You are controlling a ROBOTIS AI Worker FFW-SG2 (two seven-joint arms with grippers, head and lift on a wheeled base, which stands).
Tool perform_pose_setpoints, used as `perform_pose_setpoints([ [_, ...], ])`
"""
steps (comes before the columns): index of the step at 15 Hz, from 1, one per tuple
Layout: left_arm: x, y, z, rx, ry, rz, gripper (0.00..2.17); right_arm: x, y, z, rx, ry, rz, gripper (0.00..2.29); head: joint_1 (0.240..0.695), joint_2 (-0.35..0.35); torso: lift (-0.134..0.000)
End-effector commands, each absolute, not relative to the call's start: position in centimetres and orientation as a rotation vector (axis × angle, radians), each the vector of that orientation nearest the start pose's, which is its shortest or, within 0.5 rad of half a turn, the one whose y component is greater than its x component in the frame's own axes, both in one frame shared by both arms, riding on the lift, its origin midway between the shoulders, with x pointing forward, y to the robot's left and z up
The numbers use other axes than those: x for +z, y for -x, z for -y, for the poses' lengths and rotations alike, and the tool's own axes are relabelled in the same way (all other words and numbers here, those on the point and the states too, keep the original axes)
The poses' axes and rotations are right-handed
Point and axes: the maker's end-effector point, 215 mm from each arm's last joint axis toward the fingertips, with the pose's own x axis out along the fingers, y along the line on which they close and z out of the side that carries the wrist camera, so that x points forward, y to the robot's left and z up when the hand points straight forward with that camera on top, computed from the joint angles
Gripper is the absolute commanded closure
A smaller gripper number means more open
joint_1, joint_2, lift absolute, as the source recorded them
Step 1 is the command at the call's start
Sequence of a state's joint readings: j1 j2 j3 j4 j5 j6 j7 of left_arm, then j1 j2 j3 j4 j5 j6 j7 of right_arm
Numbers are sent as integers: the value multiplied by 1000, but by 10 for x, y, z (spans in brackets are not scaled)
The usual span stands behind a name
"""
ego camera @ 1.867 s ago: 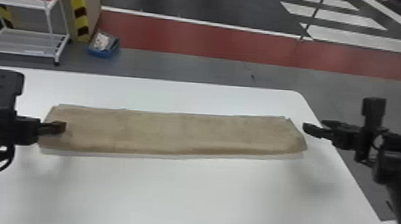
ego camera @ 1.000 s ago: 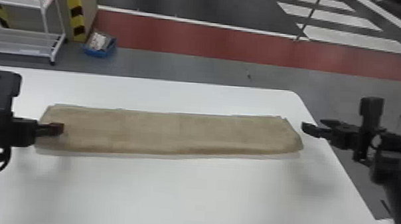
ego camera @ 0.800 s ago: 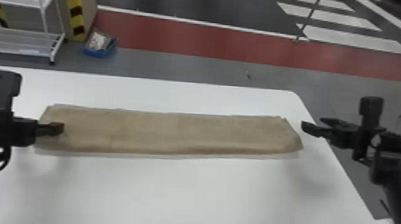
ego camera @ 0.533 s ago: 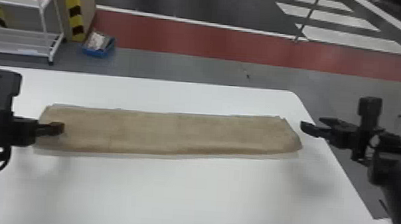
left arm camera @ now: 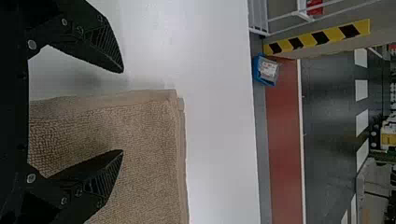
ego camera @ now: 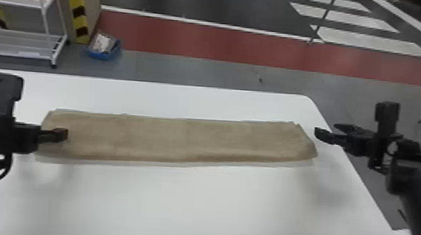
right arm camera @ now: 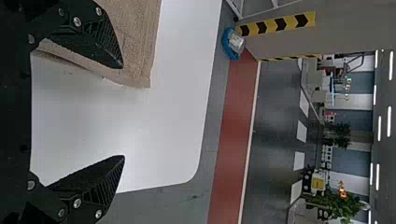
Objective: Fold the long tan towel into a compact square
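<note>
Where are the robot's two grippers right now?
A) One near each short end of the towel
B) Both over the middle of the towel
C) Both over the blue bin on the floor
A, because the left gripper is at the towel's left end and the right gripper is by its right end.

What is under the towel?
The white table shows around the towel, so it appears to lie on that. A lower layer peeks out along its far edge. Whatever else may be beneath the middle is covered; I can't tell.
</note>
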State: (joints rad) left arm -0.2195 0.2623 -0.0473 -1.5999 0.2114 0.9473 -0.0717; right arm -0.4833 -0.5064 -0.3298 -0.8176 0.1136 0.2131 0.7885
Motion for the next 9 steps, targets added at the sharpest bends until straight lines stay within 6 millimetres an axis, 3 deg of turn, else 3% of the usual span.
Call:
perform_pose_setpoints([
  [1, -451, -588, -289, -84, -45, -711, 323, -402, -610, 543, 193, 92, -483, 225, 695, -229, -124],
  [7, -453, -586, -285, -102, -43, -743, 333, -401, -610, 544, 193, 93, -480, 225, 695, -229, -124],
  [9, -460, -579, -282, -113, -39, -779, 583, -402, -609, 546, 189, 94, -481, 225, 695, -231, -124],
])
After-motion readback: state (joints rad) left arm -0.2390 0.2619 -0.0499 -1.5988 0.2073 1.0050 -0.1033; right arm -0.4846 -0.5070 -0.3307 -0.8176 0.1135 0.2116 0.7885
